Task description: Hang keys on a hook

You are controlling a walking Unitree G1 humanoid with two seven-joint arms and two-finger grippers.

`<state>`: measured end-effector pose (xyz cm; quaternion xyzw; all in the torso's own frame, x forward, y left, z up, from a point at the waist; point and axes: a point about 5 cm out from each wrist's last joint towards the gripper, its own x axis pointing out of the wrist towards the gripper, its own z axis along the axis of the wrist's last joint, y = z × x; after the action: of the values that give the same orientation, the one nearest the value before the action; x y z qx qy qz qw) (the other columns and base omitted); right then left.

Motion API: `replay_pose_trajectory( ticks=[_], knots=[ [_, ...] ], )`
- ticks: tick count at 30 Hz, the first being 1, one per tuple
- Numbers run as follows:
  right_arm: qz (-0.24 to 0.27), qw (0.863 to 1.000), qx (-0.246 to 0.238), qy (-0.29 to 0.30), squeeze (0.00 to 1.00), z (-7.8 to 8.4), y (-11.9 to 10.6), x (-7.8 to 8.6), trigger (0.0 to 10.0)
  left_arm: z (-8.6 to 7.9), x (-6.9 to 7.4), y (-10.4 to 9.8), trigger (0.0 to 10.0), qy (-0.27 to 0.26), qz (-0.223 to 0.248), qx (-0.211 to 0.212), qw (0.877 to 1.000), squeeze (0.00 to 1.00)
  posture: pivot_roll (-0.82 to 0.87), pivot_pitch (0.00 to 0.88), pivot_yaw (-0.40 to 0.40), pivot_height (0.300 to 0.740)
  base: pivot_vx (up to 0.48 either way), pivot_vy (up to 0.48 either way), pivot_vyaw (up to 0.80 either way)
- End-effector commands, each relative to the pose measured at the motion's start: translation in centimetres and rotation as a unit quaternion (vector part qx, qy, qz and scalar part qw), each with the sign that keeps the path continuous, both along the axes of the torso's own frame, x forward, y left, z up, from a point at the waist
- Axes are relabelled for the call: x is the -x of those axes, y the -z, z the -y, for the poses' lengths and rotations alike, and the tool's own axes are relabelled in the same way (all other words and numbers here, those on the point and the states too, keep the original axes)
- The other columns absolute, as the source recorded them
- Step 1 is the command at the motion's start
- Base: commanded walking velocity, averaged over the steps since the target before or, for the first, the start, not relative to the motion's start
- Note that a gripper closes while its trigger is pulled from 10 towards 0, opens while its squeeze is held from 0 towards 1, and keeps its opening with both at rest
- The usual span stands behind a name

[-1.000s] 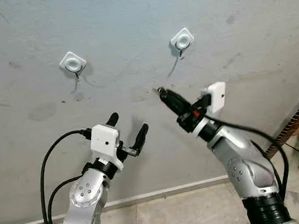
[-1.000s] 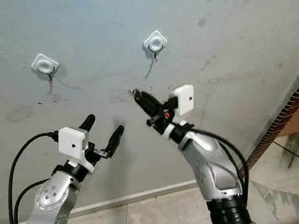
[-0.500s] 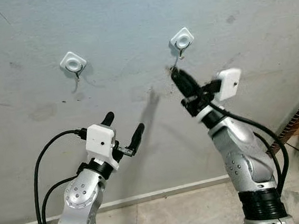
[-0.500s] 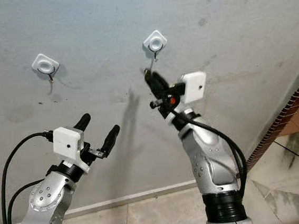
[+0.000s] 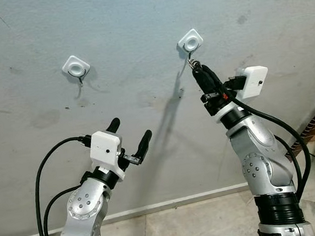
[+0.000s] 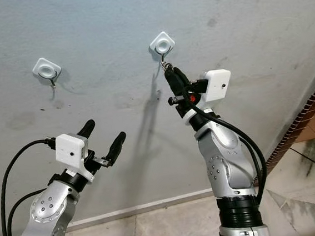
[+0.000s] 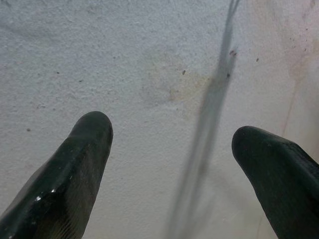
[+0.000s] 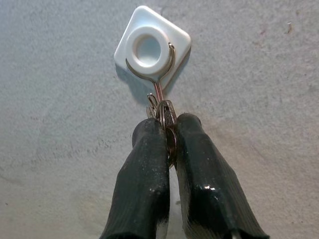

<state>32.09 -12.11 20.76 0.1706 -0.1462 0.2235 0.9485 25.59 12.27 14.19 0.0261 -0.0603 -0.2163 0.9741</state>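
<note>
Metal keys [image 8: 167, 124] sit pinched tight between the jaws of the right gripper [image 8: 168, 130], right up against the wire tip of the white wall hook [image 8: 152, 49] on the grey wall [image 5: 137, 19]. They look small, light, hard and a bit slippery, so holding them by the ring seems best. The left gripper [image 5: 130, 140] hangs low with its jaws spread wide, holding nothing.

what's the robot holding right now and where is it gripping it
The right gripper pinches the keys by their ring, just under the right-hand hook. The left gripper holds nothing.
</note>
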Motion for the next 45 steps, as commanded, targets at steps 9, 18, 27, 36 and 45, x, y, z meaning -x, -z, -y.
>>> replay_pose_trajectory(
  ticks=[9,18,27,36,45],
  knots=[
    [0.004,0.998,-0.012,-0.061,0.00,-0.9,-0.4,0.5,10.0,0.0,0.0,0.2,10.0,0.003,-0.007,-0.005,1.000,0.00,0.11,0.057,0.073,0.740,0.000,0.000,0.00],
    [0.009,0.995,-0.015,-0.095,0.00,-1.6,-0.7,0.7,10.0,0.2,0.0,0.3,10.0,0.006,-0.008,-0.003,1.000,0.00,0.11,0.058,0.072,0.740,0.000,0.000,0.00],
    [0.008,0.998,-0.031,-0.058,0.00,-0.6,-1.1,-0.2,10.0,0.2,0.0,0.3,10.0,0.006,-0.009,-0.003,1.000,0.00,0.11,0.058,0.072,0.740,0.000,0.000,0.00],
    [-0.001,0.998,-0.039,-0.040,0.00,0.1,-0.9,-0.5,10.0,0.3,0.0,0.3,10.0,0.007,-0.009,-0.003,1.000,0.00,0.11,0.063,0.073,0.740,0.000,0.000,0.00],
    [-0.020,0.998,-0.054,-0.034,0.00,-0.1,-0.2,-0.8,10.0,0.3,-0.1,0.3,10.0,0.007,-0.009,-0.004,1.000,0.00,0.11,0.063,0.073,0.740,0.000,0.000,0.00]
  ],
)
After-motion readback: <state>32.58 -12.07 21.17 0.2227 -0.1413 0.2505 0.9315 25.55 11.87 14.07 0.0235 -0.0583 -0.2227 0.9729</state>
